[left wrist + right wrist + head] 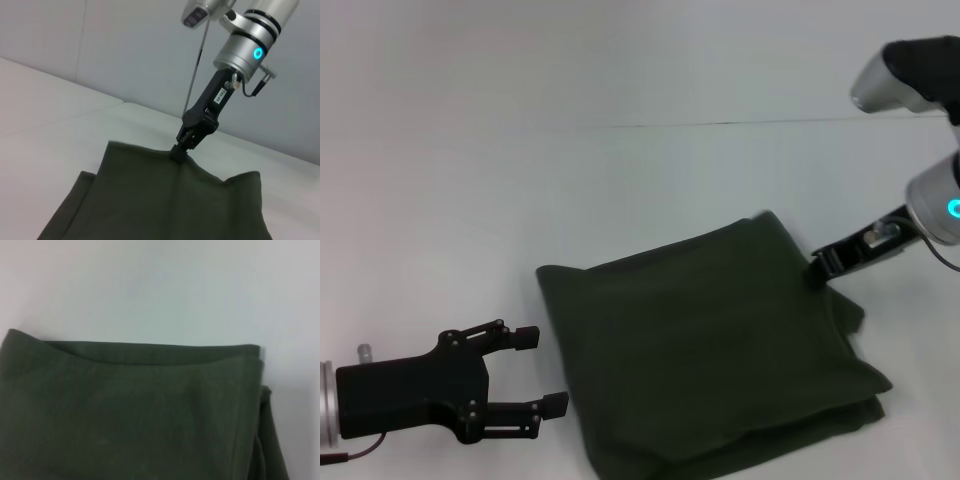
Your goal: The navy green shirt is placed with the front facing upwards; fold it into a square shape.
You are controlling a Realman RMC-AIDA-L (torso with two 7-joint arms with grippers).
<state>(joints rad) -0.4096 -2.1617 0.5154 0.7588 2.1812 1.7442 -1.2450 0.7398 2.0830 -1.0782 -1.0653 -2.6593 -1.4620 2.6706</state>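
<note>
The navy green shirt (710, 350) lies folded into a rough square of several layers on the white table (520, 180), plain green side up. My right gripper (818, 265) reaches down to the shirt's far right edge, and in the left wrist view the right gripper (177, 151) has its fingers pinched together on that fabric edge (175, 205). The right wrist view shows only the folded shirt (130, 415) with its stacked edges. My left gripper (542, 370) hovers open just off the shirt's left edge, holding nothing.
A seam line (720, 124) crosses the table behind the shirt. A grey wall (125, 50) rises beyond the table. The right arm's upper links (910, 80) hang over the back right.
</note>
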